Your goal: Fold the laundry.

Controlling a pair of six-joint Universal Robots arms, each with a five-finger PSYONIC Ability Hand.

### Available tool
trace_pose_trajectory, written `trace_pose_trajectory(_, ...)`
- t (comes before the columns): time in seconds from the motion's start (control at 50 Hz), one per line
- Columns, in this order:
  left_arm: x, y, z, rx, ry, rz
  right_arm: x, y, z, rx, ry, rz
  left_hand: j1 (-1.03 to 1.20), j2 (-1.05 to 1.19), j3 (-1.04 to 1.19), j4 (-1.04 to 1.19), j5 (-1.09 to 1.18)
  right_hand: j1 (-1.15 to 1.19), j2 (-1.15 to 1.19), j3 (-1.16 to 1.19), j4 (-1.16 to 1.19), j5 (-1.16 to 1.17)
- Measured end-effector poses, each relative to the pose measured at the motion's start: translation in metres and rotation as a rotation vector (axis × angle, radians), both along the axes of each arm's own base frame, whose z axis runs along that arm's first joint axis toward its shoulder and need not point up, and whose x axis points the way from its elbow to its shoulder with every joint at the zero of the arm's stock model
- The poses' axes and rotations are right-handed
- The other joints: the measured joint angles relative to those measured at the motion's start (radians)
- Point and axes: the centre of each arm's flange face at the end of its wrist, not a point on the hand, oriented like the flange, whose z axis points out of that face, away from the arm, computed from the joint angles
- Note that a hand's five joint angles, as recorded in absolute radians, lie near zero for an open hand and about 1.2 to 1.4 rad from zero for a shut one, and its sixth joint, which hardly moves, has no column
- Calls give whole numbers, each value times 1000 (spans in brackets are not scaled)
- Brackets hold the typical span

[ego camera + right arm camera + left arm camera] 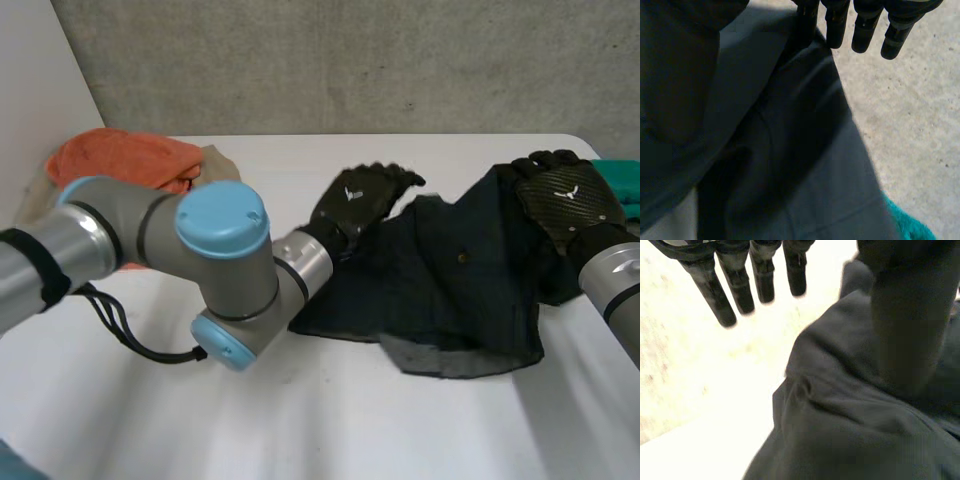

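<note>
Left robot hand [365, 200] is wide: fingers [735, 295] straight out over bare desk [300, 420], thumb above the dark garment's [450, 290] far-left edge, gripping nothing. Right robot hand [565, 200] is likewise spread, fingers [860, 25] straight at the far-right edge, no pinch. Garment lies rumpled centre-right on the desk. My read: both have just let go of the garment and are moving away from it. Orange cloth [120, 160] far left and teal cloth [622, 185] far right sit clear, probably queued.
</note>
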Motion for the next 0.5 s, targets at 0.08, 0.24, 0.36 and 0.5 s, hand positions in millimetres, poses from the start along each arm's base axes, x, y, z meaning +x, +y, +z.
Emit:
trace_pose_trajectory(0.08, 5, 6, 1, -14, -56, 0, -9, -5, 1, 24, 1, -31, -27, -37, -38, -42, -45, 0, 0, 0, 0, 0)
trace_pose_trajectory(0.24, 46, 15, 54, -103, -83, 61, -28, -9, 6, 125, 21, -81, -27, -43, -43, -48, -50, 0, 0, 0, 0, 0)
trace_pose_trajectory(0.36, 76, 23, 54, -81, -157, 101, -32, 5, 8, 257, 50, -79, -27, -43, -43, -48, -50, 0, 0, 0, 0, 0)
trace_pose_trajectory(0.5, 88, 25, 20, -69, -321, 96, -34, 27, -7, 377, 91, -60, -27, -43, -43, -48, -50, 0, 0, 0, 0, 0)
